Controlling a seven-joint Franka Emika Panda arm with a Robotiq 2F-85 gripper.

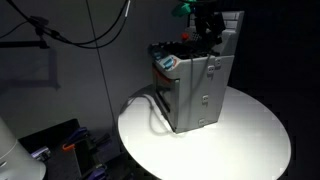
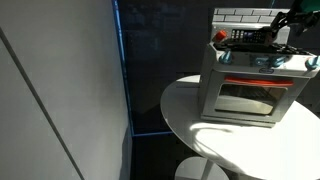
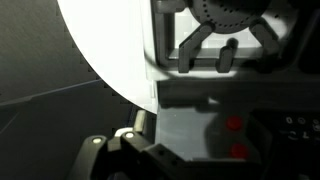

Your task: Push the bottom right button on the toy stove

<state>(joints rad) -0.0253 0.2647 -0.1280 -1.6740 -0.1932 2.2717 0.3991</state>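
The grey toy stove [image 1: 200,85] stands on a round white table [image 1: 250,140], its glass oven door facing the camera in an exterior view [image 2: 250,88]. My gripper [image 1: 207,30] hangs over the stove's top rear, close to the white tiled back wall, and also shows in an exterior view [image 2: 290,22]. In the wrist view the stove's grey surface [image 3: 190,125] carries two red buttons, one [image 3: 232,124] above the other [image 3: 237,152]. A dark burner [image 3: 225,15] lies beyond them. My gripper's dark body [image 3: 150,160] fills the bottom edge; its jaws are too dark to read.
A cable's shadow falls across the table. Black cables [image 1: 90,30] hang at the back. A grey panel [image 2: 60,90] stands beside the table [image 2: 240,145]. Boxes [image 1: 50,145] sit on the floor by the table edge.
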